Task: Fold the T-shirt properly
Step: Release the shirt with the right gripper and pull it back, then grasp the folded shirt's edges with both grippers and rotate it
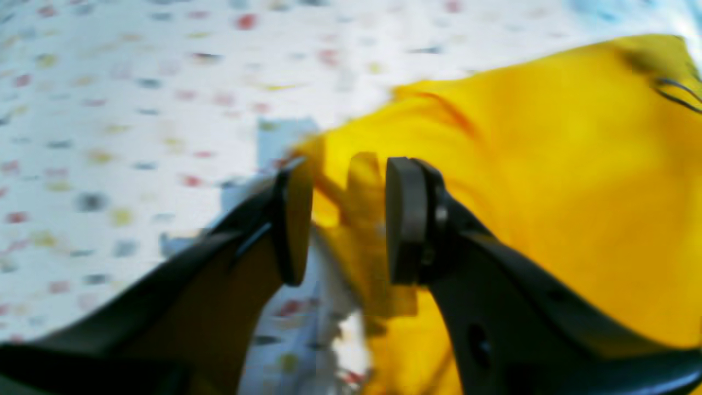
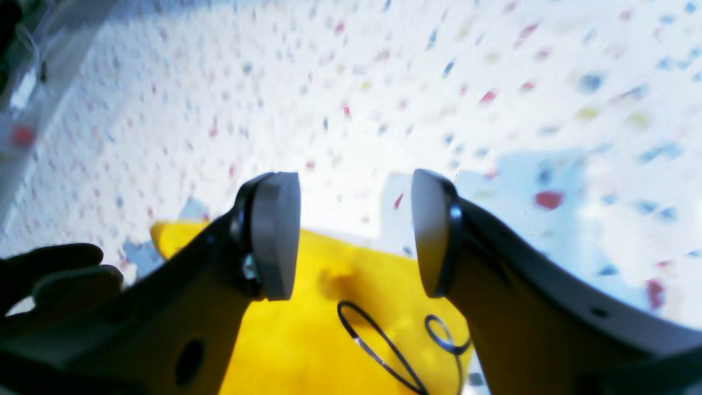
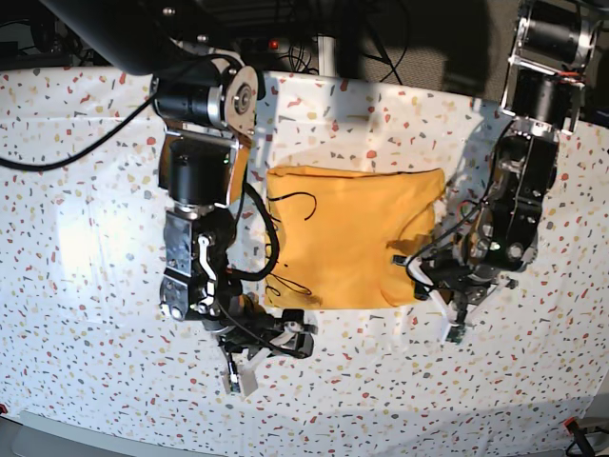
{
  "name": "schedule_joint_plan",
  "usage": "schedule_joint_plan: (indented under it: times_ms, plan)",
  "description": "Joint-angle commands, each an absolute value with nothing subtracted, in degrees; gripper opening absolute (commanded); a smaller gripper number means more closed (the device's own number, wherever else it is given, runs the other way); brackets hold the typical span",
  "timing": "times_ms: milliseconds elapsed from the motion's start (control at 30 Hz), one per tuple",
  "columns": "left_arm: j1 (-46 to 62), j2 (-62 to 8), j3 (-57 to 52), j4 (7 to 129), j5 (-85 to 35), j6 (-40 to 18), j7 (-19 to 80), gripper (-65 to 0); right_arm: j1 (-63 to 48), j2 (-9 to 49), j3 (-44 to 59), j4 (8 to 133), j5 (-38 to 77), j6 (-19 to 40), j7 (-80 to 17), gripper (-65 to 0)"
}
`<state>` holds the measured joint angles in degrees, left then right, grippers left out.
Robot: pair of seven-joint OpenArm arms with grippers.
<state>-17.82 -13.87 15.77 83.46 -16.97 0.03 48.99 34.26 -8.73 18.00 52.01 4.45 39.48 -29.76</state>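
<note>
The yellow-orange T-shirt (image 3: 352,238) lies partly folded in the middle of the table, with thin black lettering on it. In the left wrist view my left gripper (image 1: 348,219) is open, and the T-shirt (image 1: 548,192) lies on the table well below its pads, unclamped. In the base view the left gripper (image 3: 440,300) is at the shirt's right edge. My right gripper (image 2: 355,236) is open and empty just past the edge of the T-shirt (image 2: 307,340), above its black loops. In the base view the right gripper (image 3: 249,360) is below the shirt's lower left corner.
The table is covered with a white speckled cloth (image 3: 86,248). Both arms' cables hang close over the shirt's edges. Dark equipment and cables (image 3: 333,29) stand behind the table's back edge.
</note>
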Motion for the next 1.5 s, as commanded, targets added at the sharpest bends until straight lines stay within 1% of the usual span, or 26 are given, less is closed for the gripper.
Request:
schedule_joint_plan:
  times_ms: [0, 100, 167, 267, 367, 467, 567, 633, 733, 900, 1000, 1033, 1167, 1367, 1467]
  plan:
    - [-18.57, -13.89, 15.38, 85.36, -17.06, -0.4, 48.42, -43.0, 36.34, -8.86, 17.67, 51.31, 4.32, 40.0, -27.11, -32.5]
    - [-16.03, -13.8, 15.38, 89.84, -16.99, -0.67, 48.4, -43.0, 36.34, -6.9, 16.19, 46.96, 1.65, 39.77, -24.05, -32.6]
    - [-13.82, -14.59, 15.38, 94.83, -16.99, -0.69, 48.47, -43.0, 36.36, -5.74, 14.68, 44.84, -0.1, 37.85, -22.9, -33.3]
    - [-9.5, -15.29, 15.38, 104.12, -16.53, -0.75, 50.15, -43.0, 36.32, -4.01, 12.08, 43.42, -1.48, 35.09, -22.87, -39.2]
    - [-4.75, -15.2, 15.4, 111.9, -16.82, -2.02, 51.46, -43.0, 36.36, -2.63, 9.72, 43.38, -1.13, 34.87, -22.9, -39.3]
    - [0.01, -15.16, 15.4, 113.65, -17.06, -2.17, 49.17, -43.0, 36.29, -2.04, 7.77, 43.38, -1.13, 34.89, -23.09, -39.3]
    - [4.14, -15.09, 15.38, 112.07, -18.35, -2.17, 44.34, -43.0, 36.32, -2.07, 6.26, 43.38, -1.1, 34.89, -23.51, -39.3]
    - [5.56, -14.96, 15.42, 110.52, -19.64, -2.59, 43.2, -43.0, 36.29, -2.26, 4.97, 43.38, -1.1, 34.89, -23.59, -39.3]
    - [5.56, -14.41, 15.44, 107.11, -19.84, -4.71, 42.76, -43.0, 35.99, -2.39, 2.59, 43.38, -1.1, 34.89, -24.32, -39.3]
    - [5.52, -12.8, 15.44, 98.35, -20.45, -4.89, 40.27, -43.0, 35.35, -2.2, -0.56, 43.38, -0.6, 34.89, -28.18, -39.3]
    - [5.28, -12.23, 15.42, 93.91, -21.3, -8.71, 40.27, -43.0, 34.72, -1.93, -0.78, 43.38, 3.57, 35.27, -30.55, -39.3]
    - [4.89, -12.25, 15.42, 92.77, -21.26, -9.1, 40.25, -43.0, 34.57, -1.76, -0.78, 43.38, 4.73, 35.83, -31.27, -39.3]
    - [2.68, -12.45, 15.42, 89.34, -19.33, -9.08, 40.45, -43.0, 33.17, -0.58, -0.78, 43.68, 7.55, 40.0, -34.44, -39.3]
    - [-0.84, -12.53, 15.44, 83.74, -17.39, -9.23, 40.27, -43.0, 28.47, 1.87, -0.78, 47.94, 15.14, 40.0, -39.72, -39.3]
    - [-2.83, -12.56, 15.42, 79.42, -17.37, -11.38, 40.18, -43.0, 25.02, 3.36, -0.78, 53.78, 19.49, 40.0, -43.57, -39.3]
